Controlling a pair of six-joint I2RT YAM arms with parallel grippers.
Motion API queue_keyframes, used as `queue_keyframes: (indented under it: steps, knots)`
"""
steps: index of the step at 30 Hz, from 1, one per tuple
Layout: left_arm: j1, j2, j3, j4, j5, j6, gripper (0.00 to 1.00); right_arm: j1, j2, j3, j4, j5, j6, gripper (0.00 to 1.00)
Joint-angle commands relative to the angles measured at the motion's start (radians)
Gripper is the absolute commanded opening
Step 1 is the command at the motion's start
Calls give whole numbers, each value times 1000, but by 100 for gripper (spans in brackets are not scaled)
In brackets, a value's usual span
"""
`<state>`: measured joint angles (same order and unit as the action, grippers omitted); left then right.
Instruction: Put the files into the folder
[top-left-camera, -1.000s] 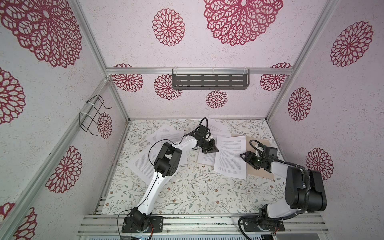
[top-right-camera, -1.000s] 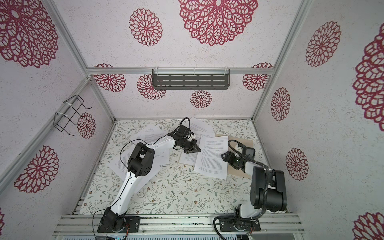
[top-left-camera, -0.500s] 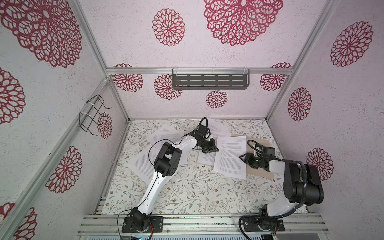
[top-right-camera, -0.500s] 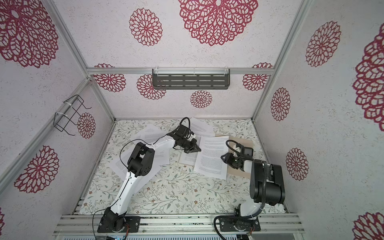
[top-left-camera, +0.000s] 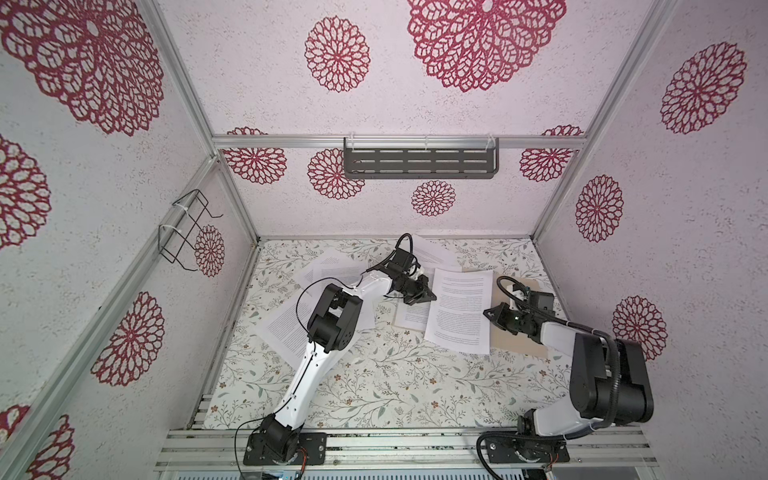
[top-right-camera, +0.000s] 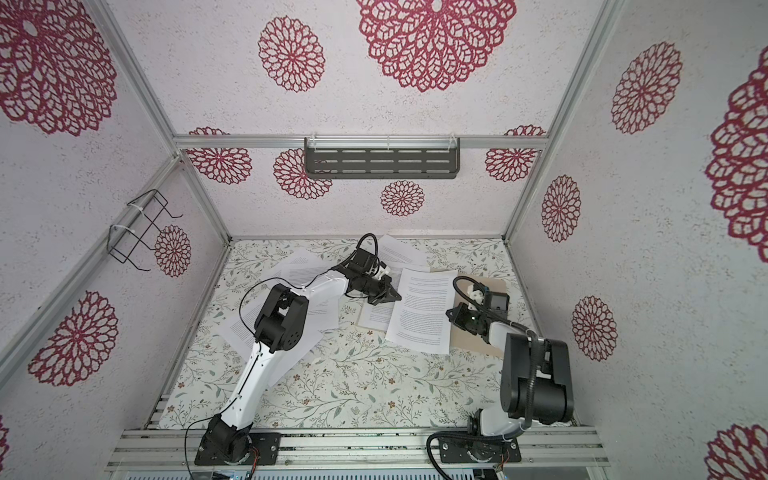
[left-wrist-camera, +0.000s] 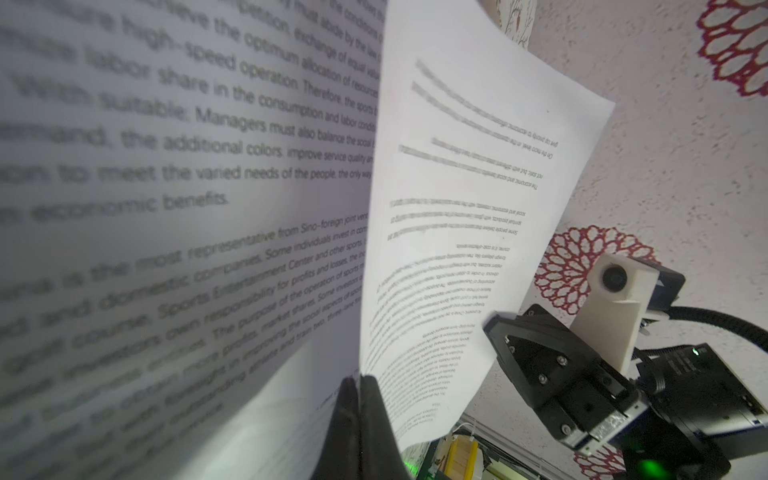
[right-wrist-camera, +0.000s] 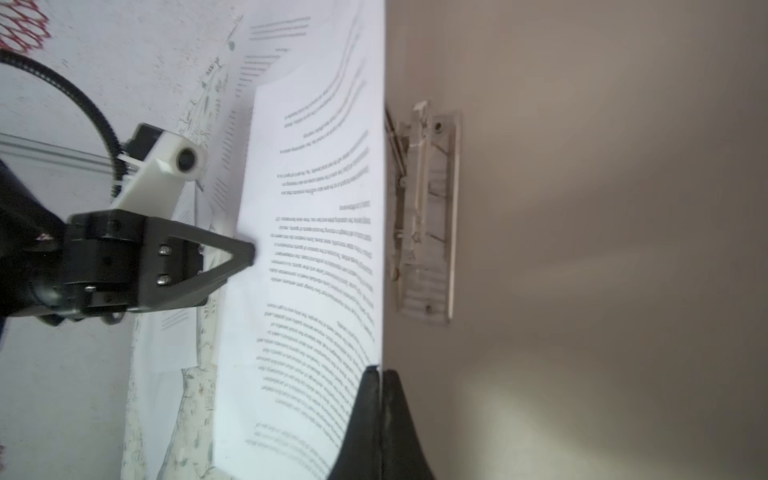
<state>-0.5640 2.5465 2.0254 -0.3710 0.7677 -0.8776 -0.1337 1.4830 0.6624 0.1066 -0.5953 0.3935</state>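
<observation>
A white printed sheet (top-left-camera: 460, 316) of the files hangs between my two grippers, over the open tan folder (top-left-camera: 515, 345). My left gripper (top-left-camera: 432, 296) is shut on its left edge, and the left wrist view shows the pinch (left-wrist-camera: 358, 378). On the opposite edge my right gripper (top-left-camera: 487, 312) is shut too, as the right wrist view confirms (right-wrist-camera: 380, 370). Behind that edge the folder's inner leaf (right-wrist-camera: 582, 249) shows its clear fastener (right-wrist-camera: 428, 216). Another sheet (top-left-camera: 411, 320) lies below, partly covered.
More loose sheets lie at the back (top-left-camera: 432, 251), the back left (top-left-camera: 332, 270) and the left (top-left-camera: 286, 332) of the floral table. A dark shelf (top-left-camera: 419, 162) hangs on the back wall. A wire rack (top-left-camera: 185, 232) hangs on the left wall. Walls close in three sides.
My right gripper's jaws have closed on the right edge of the sheet. The left gripper has kept its grip and place.
</observation>
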Motion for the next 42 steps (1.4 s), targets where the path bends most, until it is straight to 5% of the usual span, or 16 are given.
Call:
queue_keyframes:
  steps: [1,6,8,12,19,22,30,37,42]
  knots:
    - [20,-45,1,74,35,-31,10,3,-92,46,-97,-28,-6,0]
    - [30,-166,-44,117,32,-53,36,-4,-198,84,-198,-18,11,0]
    - [42,-243,-129,233,28,-104,53,-9,-232,101,-218,-22,20,0]
    - [80,-415,-315,429,28,-198,67,-15,-255,181,-362,46,-31,0]
    - [112,-748,-520,367,-10,-44,81,-59,-188,318,-559,234,-176,0]
    - [123,-903,-612,306,-54,81,99,-65,-148,352,-565,272,-222,0]
    - [142,-1299,-919,196,-211,408,97,-79,-50,430,-586,380,-302,0]
    - [142,-1508,-1166,342,-415,437,97,-96,31,499,-650,433,-328,0]
    - [141,-1519,-1157,323,-397,456,97,-142,66,531,-678,475,-342,0]
